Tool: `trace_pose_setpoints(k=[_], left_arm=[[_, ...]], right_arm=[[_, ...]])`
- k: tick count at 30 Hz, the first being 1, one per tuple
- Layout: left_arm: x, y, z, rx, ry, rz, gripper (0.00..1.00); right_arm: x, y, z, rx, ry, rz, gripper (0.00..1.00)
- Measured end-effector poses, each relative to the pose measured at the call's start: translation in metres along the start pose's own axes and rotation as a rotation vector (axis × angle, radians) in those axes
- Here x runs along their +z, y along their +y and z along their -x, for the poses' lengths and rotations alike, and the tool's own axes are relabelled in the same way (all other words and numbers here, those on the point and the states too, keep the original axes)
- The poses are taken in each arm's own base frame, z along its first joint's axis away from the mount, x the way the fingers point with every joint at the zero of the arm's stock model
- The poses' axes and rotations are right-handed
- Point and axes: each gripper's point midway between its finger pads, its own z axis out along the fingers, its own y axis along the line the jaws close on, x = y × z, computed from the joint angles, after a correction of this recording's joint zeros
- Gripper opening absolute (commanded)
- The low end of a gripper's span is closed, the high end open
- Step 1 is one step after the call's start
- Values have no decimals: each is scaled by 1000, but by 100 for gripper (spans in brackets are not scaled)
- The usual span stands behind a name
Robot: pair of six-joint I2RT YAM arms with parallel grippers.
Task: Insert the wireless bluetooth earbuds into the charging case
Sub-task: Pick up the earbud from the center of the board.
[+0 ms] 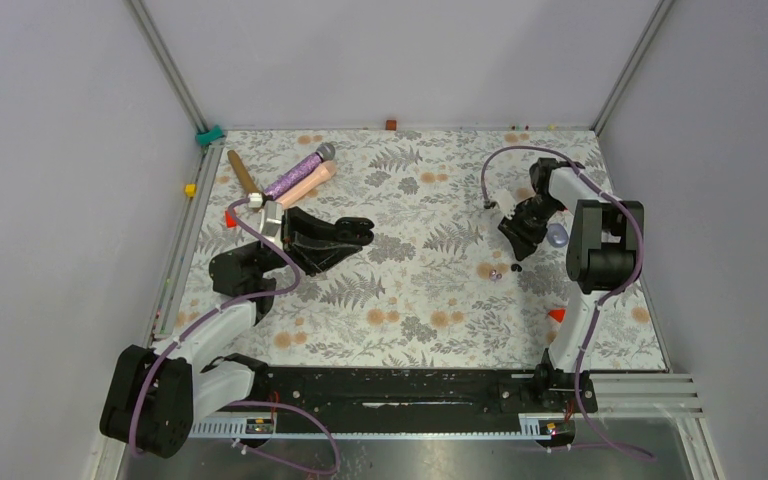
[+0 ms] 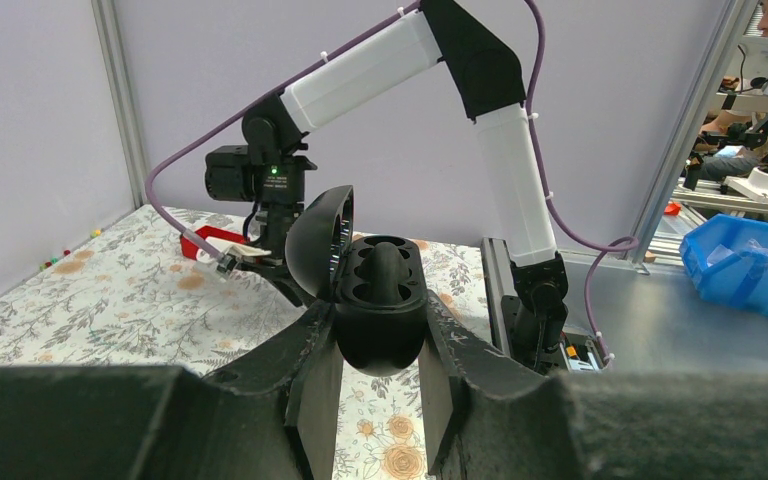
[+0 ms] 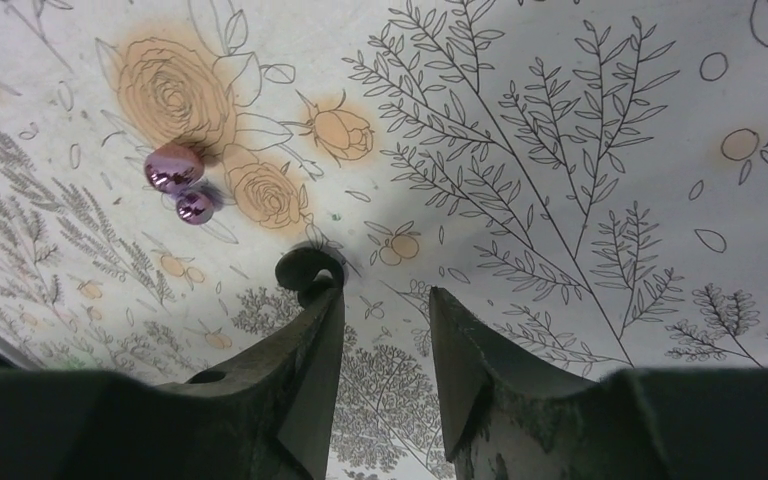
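Counting the earbuds on the flowered tablecloth (image 3: 580,90), we find one glossy black earbud (image 3: 308,268) and two shiny purple pieces (image 3: 173,167), rounded and touching each other. We cannot tell whether those are two buds or two parts of one. The black earbud sits right at the tip of one finger of the right gripper (image 3: 380,300) and seems to touch it. The purple pieces lie near, further out on that same side. From above, the purple shows only as one small speck (image 1: 495,272) just beside the right gripper (image 1: 516,255), on the right half of the table. That gripper's two fingers stand spread apart, with only bare cloth showing in the gap between them

We see one charging case (image 2: 380,300), black and rounded, well apart from the buds on the left half of the table (image 1: 352,230). The left gripper (image 2: 380,335) has it clamped, a finger pressed against each side. Its lid (image 2: 318,240) is swung open and stands tilted on the side facing the far edge of the table

Toward the far left corner we count three long things lying close together: a glittery purple microphone (image 1: 295,172), a pink microphone (image 1: 308,184) and a brown stick (image 1: 242,172). Two red markers (image 1: 557,314) also lie on the cloth, one on each side of the table
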Motion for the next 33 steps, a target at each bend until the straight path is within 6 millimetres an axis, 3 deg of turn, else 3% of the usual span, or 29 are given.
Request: trace_pose_setpoints(k=[7,14,20,33], left_arm=[[0,0,0,0,0,0,0],[0,0,0,0,0,0,0],[0,0,0,0,0,0,0],[0,0,0,0,0,0,0]], right_arm=[[15,9,-6,24,8,-14,34],[18,14,0,-26,33,-64,39],[18,15,1,-29,29,-68,50],[19,33,-3,-58,33,15,47]])
